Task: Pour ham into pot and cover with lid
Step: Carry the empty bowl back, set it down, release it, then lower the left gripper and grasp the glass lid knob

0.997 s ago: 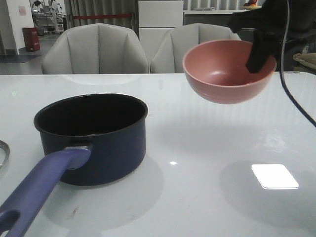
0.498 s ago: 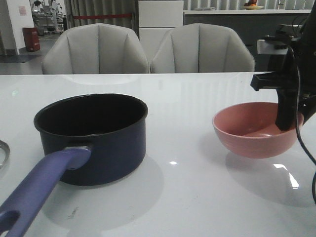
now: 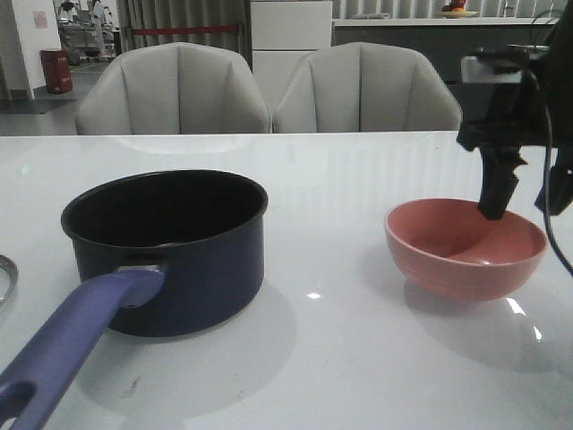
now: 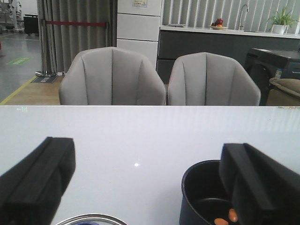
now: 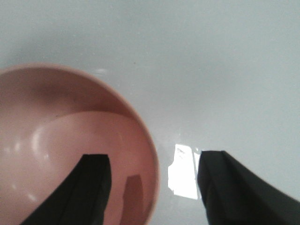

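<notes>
The dark navy pot [image 3: 170,251] stands left of centre, its purple-blue handle [image 3: 72,345] pointing at the camera. In the left wrist view, a few orange-pink ham pieces [image 4: 232,215] lie in the pot [image 4: 199,187]. Only the metal rim of the lid [image 3: 13,273] shows at the far left edge; it also shows in the left wrist view [image 4: 89,216]. The empty pink bowl [image 3: 466,255] sits on the table at the right. My right gripper [image 3: 528,202] is open, its fingers either side of the bowl's right rim [image 5: 152,161]. My left gripper [image 4: 146,159] is open and empty.
Two grey chairs [image 3: 175,90] stand behind the far edge of the white glossy table [image 3: 340,358]. A black cable [image 3: 542,224] hangs by the right arm. A bright lamp reflection lies on the table beside the bowl [image 5: 183,171].
The right gripper brought the pink bowl down from mid-air to the table at the right, let go of it and opened. The pot has not moved.
</notes>
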Robot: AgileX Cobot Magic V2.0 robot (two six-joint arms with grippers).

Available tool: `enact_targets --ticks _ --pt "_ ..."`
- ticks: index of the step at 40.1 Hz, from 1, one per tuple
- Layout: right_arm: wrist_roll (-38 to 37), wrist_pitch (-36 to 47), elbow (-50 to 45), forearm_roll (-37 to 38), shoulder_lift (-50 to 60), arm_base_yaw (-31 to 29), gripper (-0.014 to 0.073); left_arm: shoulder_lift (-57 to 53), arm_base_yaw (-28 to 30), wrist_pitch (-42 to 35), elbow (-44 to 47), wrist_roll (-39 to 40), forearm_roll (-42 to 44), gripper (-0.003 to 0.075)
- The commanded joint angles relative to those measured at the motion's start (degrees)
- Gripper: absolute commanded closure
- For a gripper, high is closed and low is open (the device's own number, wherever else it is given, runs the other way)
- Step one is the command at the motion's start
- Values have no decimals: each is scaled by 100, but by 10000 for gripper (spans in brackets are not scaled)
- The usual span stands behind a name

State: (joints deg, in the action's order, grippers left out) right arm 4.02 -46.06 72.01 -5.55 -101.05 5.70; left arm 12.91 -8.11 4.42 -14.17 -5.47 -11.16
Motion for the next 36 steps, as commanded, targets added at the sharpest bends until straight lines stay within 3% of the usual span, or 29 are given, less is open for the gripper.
enact_targets --ticks 1,24,36 --pt "195 326 -128 -13 872 0 84 56 -35 -442 -141 17 -53 61" --pt "274 3139 -3180 -270 4966 630 85 56 -35 -442 -142 17 -53 61" --pt "274 3427 -4704 -270 7509 808 85 56 -35 -442 -142 17 -53 61"
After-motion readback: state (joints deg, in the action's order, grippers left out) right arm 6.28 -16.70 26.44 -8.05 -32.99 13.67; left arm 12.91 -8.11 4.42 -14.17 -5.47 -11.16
